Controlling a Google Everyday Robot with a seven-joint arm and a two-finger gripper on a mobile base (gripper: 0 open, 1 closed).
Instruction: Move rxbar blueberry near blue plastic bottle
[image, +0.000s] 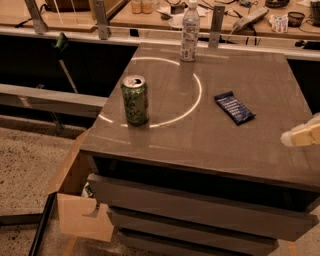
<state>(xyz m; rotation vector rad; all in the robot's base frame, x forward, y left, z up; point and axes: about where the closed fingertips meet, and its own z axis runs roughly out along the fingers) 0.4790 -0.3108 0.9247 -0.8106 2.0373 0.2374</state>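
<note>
The rxbar blueberry (234, 107) lies flat on the right half of the grey table top (200, 135), slanting from upper left to lower right. The blue plastic bottle (189, 31), clear with a white cap and pale label, stands upright at the table's far edge, well behind and left of the bar. My gripper (302, 136) shows only as a pale tip at the right edge of the view, low over the table's right side, to the right of and nearer than the bar, not touching it.
A green soda can (135, 99) stands upright at the left, on a bright ring of light. A cardboard box (80, 200) leans against the table's lower left side. Metal posts (216, 20) and a cluttered wooden bench (240, 15) lie behind the table.
</note>
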